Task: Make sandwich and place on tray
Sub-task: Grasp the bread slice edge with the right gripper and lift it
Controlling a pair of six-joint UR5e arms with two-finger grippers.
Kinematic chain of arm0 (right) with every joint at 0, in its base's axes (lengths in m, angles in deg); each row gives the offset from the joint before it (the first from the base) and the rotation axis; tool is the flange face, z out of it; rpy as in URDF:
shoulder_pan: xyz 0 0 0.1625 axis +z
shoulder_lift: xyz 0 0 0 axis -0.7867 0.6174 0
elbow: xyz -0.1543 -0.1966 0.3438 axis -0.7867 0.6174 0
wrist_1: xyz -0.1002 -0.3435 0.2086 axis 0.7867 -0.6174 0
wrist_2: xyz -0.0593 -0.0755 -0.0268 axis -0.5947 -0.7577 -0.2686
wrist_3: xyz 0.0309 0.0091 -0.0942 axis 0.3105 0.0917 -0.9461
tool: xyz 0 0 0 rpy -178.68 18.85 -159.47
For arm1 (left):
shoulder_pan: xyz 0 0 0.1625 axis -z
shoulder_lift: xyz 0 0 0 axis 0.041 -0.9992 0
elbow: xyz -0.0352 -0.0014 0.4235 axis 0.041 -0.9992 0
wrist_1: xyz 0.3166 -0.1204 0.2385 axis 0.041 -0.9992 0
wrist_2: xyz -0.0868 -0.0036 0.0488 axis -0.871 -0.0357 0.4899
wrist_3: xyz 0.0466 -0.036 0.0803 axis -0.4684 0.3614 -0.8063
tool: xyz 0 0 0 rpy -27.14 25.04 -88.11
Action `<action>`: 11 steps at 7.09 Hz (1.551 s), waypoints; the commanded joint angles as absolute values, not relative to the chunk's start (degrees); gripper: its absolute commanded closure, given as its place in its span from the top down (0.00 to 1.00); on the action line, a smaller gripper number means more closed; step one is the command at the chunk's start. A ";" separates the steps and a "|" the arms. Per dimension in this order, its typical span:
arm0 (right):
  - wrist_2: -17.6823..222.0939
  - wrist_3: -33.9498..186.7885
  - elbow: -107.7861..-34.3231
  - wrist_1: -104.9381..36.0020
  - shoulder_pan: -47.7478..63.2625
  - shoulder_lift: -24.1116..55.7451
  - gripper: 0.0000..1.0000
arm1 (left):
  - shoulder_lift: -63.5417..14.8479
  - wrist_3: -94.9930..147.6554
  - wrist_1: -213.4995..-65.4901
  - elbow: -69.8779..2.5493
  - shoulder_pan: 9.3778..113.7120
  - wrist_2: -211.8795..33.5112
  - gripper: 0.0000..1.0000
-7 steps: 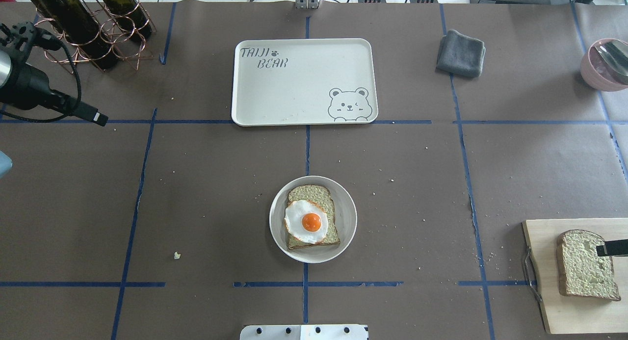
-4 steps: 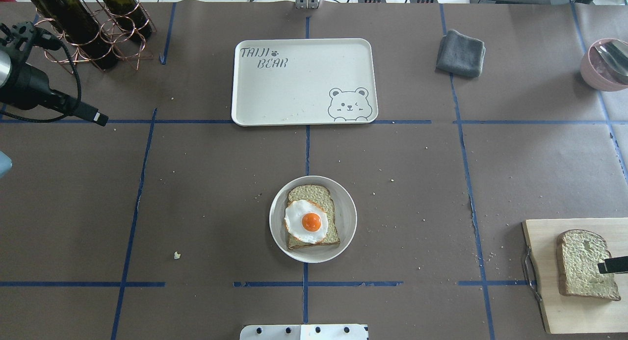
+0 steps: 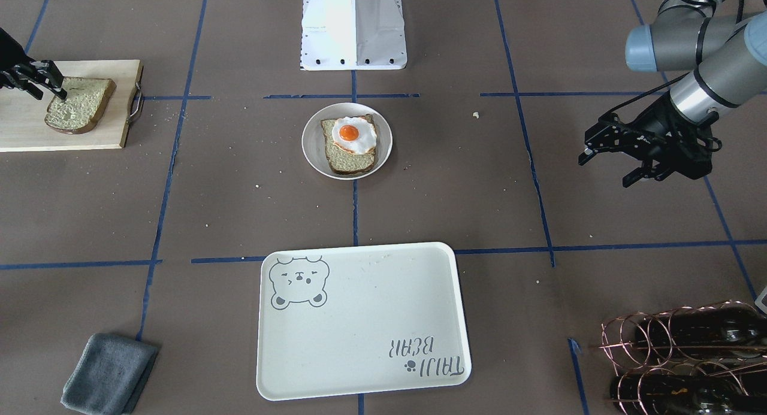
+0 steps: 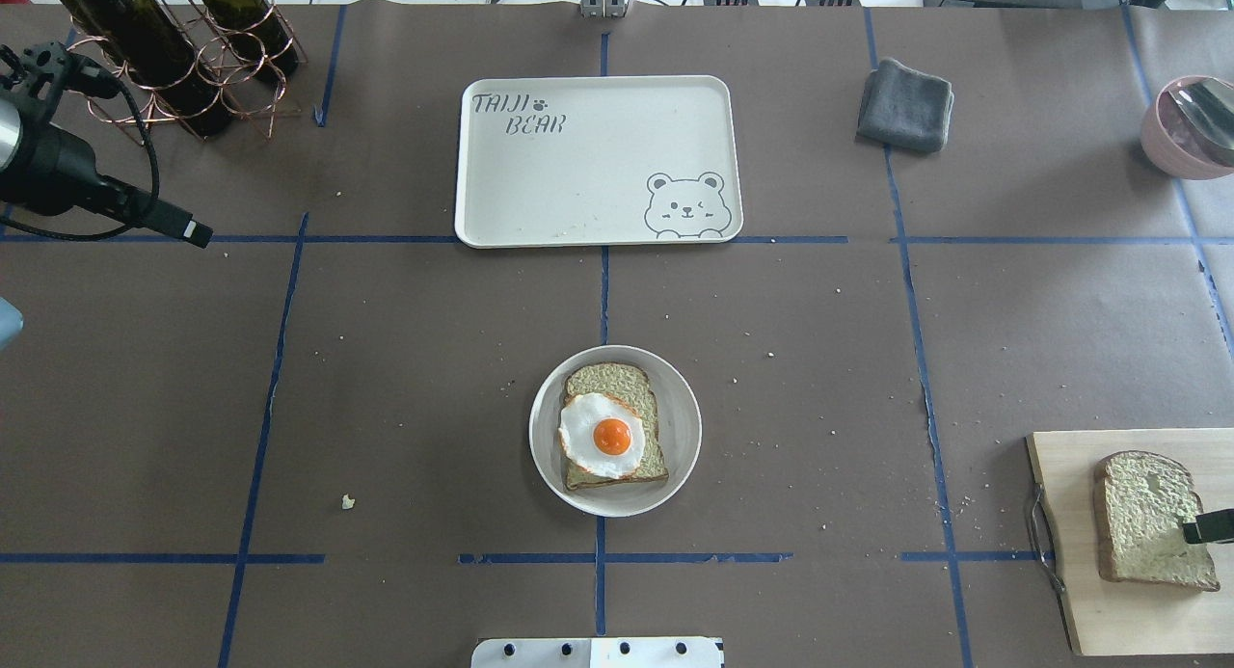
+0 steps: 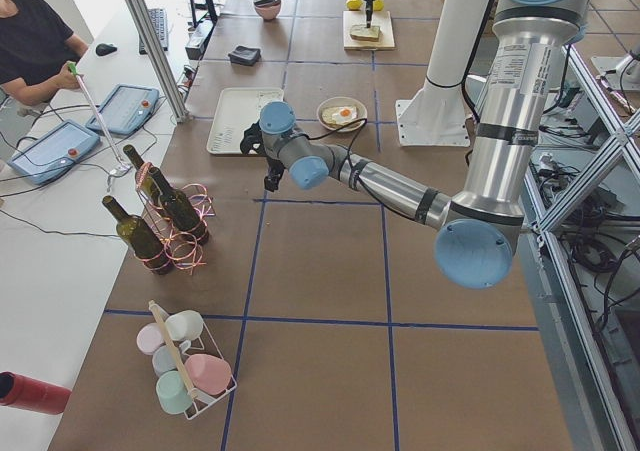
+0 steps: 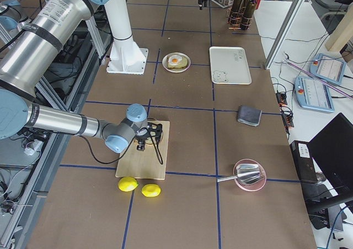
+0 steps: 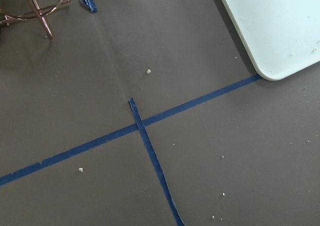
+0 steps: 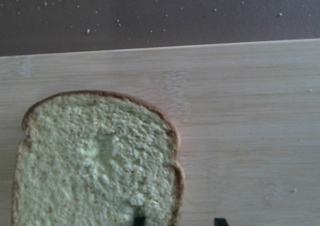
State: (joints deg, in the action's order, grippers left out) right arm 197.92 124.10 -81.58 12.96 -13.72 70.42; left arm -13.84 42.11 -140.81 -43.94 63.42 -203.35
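Sandwich in two parts, neither on the tray (image 4: 540, 167). First bread slice (image 4: 609, 379) flat on round white plate (image 4: 683, 427) at table centre, near the robot's base, with fried egg (image 4: 600, 439) lying on top, yolk up. Second bread slice (image 4: 1142, 514) flat on wooden cutting board (image 4: 1118, 620) at the robot's far right, well apart from the plate. Right gripper (image 8: 178, 220) low over that slice's edge, jaws apart and clamping nothing: one fingertip (image 8: 139, 219) over the crumb, the other over the board just outside the crust. Tray beyond the plate, toward the operators' side of the table (image 4: 386, 408). Left gripper (image 3: 604, 169) above the table near the bottle rack (image 3: 677, 355), jaws apart, holding nothing.
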 commanded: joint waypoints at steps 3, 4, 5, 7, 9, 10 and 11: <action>197.92 124.17 -81.16 12.92 -14.61 69.85 0.54 | -13.63 42.01 -141.16 -43.94 63.52 -203.35 1.00; 197.92 124.17 -81.16 12.92 -14.70 69.85 0.46 | -13.54 42.01 -141.16 -43.94 63.61 -203.35 1.00; 197.92 124.08 -81.16 12.92 -14.87 69.85 0.29 | -13.45 42.01 -141.16 -43.94 63.61 -203.35 1.00; 197.92 124.08 -81.24 13.10 -15.14 69.85 0.00 | -13.37 41.92 -141.16 -43.94 63.61 -203.35 1.00; 198.01 124.08 -81.68 13.19 -15.05 69.76 0.00 | -13.37 42.01 -141.16 -43.94 63.61 -203.35 1.00; 198.01 124.08 -82.73 13.27 -14.70 69.67 0.00 | -13.37 42.01 -141.16 -43.86 63.61 -203.35 1.00; 198.62 124.08 -86.22 13.36 -14.17 70.37 0.00 | -13.37 42.01 -141.16 -43.86 63.61 -203.35 1.00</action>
State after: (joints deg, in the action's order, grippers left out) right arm 198.15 124.08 -83.17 13.26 -14.70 69.88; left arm -13.37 42.00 -141.16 -43.90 63.61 -203.36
